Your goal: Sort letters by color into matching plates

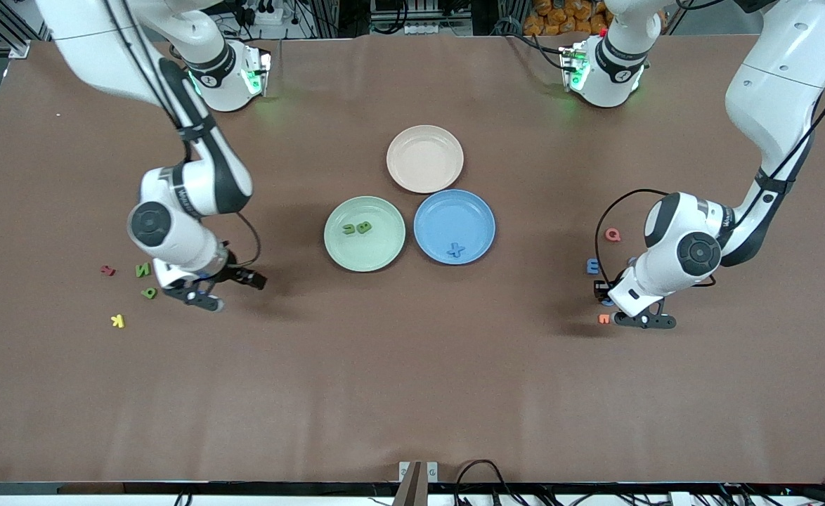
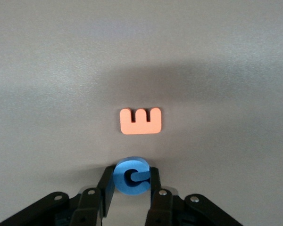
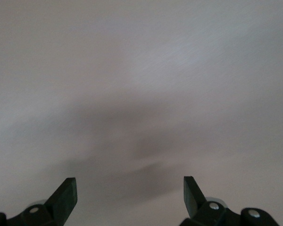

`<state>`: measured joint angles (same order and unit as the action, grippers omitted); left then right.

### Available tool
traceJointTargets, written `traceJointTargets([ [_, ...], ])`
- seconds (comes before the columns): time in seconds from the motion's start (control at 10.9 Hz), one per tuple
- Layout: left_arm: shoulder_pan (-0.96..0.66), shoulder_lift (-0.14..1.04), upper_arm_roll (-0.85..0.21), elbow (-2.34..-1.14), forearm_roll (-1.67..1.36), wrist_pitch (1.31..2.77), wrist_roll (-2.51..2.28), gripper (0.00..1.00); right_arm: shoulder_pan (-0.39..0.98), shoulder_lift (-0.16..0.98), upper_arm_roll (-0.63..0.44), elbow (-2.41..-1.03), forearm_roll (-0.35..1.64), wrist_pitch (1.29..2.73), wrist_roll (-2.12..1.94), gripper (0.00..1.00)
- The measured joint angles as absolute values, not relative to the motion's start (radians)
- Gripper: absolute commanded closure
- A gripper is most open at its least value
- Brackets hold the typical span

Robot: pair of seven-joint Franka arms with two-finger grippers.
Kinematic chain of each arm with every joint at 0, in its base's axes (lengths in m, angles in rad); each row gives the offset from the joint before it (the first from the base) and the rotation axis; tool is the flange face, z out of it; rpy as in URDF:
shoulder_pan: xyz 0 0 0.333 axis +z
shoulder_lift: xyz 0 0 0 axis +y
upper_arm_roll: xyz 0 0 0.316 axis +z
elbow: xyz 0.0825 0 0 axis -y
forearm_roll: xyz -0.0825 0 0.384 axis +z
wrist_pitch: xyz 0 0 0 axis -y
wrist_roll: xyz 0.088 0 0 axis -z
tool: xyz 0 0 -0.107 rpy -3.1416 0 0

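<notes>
The pale green plate (image 1: 364, 233) holds two green letters (image 1: 357, 228). The blue plate (image 1: 454, 226) beside it holds a blue X (image 1: 457, 249). My left gripper (image 1: 615, 304) is low at the left arm's end of the table, shut on a round blue letter (image 2: 130, 176) with a finger (image 2: 106, 184) against each side. A blue E (image 1: 593, 266) lies beside it. My right gripper (image 1: 224, 289) is open and empty (image 3: 129, 188) over bare table, beside a green N (image 1: 143, 269) and another green letter (image 1: 149, 292).
A beige-pink plate (image 1: 424, 159) sits farther from the front camera than the two plates. An orange E (image 2: 140, 121) lies just ahead of the left gripper, also seen in the front view (image 1: 603, 318). A red Q (image 1: 613, 235), a red letter (image 1: 107, 270) and a yellow K (image 1: 117, 321) lie on the table.
</notes>
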<state>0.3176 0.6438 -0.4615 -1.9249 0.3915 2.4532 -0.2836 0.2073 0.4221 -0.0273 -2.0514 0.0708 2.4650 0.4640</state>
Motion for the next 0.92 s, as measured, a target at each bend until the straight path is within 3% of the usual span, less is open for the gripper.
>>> traceJointTargets([
  [0.92, 0.315, 0.613, -0.583, -1.908, 0.381, 2.433, -0.413, 1.0, -0.145, 0.465, -0.024, -2.044, 0.071, 2.486, 0.101, 0.0],
])
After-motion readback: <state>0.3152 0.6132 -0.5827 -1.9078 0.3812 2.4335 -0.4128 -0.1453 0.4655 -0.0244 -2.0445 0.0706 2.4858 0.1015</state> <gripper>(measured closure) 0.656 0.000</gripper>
